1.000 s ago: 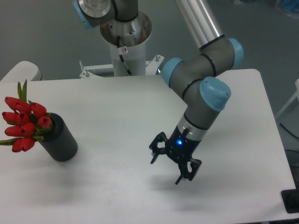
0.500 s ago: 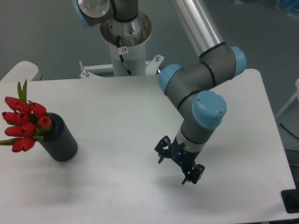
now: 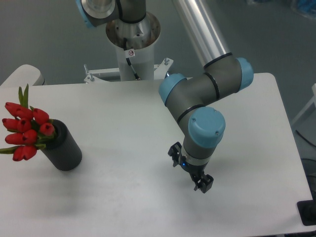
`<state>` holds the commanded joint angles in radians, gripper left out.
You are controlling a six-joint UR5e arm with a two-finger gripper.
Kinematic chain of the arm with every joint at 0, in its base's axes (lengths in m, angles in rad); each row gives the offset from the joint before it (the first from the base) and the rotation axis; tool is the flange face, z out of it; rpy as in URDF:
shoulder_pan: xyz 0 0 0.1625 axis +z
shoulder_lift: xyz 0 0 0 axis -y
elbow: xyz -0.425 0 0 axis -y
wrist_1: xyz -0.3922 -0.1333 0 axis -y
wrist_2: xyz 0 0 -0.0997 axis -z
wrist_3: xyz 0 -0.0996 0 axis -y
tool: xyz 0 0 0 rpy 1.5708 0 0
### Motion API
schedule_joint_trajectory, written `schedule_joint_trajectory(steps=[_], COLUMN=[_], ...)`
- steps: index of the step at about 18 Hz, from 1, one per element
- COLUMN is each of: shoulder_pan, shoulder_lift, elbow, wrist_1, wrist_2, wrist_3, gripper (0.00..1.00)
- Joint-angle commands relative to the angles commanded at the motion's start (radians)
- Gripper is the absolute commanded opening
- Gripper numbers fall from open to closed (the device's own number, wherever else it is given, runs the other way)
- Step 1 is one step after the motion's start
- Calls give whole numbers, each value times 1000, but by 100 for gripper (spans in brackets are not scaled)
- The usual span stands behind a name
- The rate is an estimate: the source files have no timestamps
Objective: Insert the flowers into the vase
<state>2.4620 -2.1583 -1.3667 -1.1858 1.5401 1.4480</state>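
I see fingers (image 3: pixel 190 173) spread apart, holding nothing, well above white surface (image 3: pixel 123 197). Far to their left: flowers (image 3: pixel 24 129) standing in black vase (image 3: pixel 63 147).

You have a white table (image 3: pixel 123 128) with rounded corners, its top smooth and matte. Standing directly on it is the vase (image 3: pixel 63 147), a matte black cylinder tilted toward the left. It holds the flowers (image 3: pixel 24 129), whose red buds and green leaves spill out of the vase's mouth on its upper-left side. To the right of the vase the tabletop runs on as plain white surface, with faint soft shadows below and to the right of the vase.
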Motion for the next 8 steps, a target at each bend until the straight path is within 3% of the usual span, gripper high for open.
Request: schedule_joint_trajectory(steps=[8], shoulder_pan=[-9], shoulder_lift=[-5], elbow=[-5], wrist_1=[-2], wrist_2=[37], wrist_3=[6], gripper=[100])
